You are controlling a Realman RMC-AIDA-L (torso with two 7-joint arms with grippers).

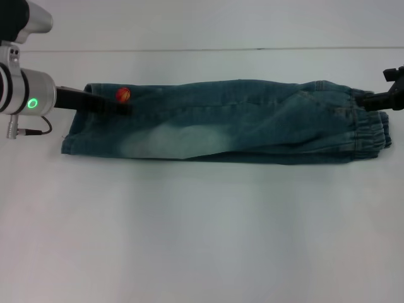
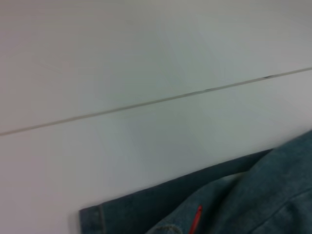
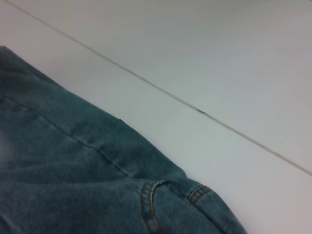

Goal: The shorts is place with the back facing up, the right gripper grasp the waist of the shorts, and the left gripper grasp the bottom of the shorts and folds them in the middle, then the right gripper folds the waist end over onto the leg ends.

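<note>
Tool states: can't tell for left tool (image 1: 123,108) or right tool (image 1: 365,99); shorts (image 1: 227,123) limp, so grip your waist (image 1: 374,129) thick band.

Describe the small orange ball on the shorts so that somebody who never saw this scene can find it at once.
On the white table lies one long strip of folded blue washed-denim shorts. Go to its end on the robot's left, where the black left gripper with the green ring light reaches in. The small embroidered orange ball sits just beyond the gripper, the only warm colour on the denim.
</note>
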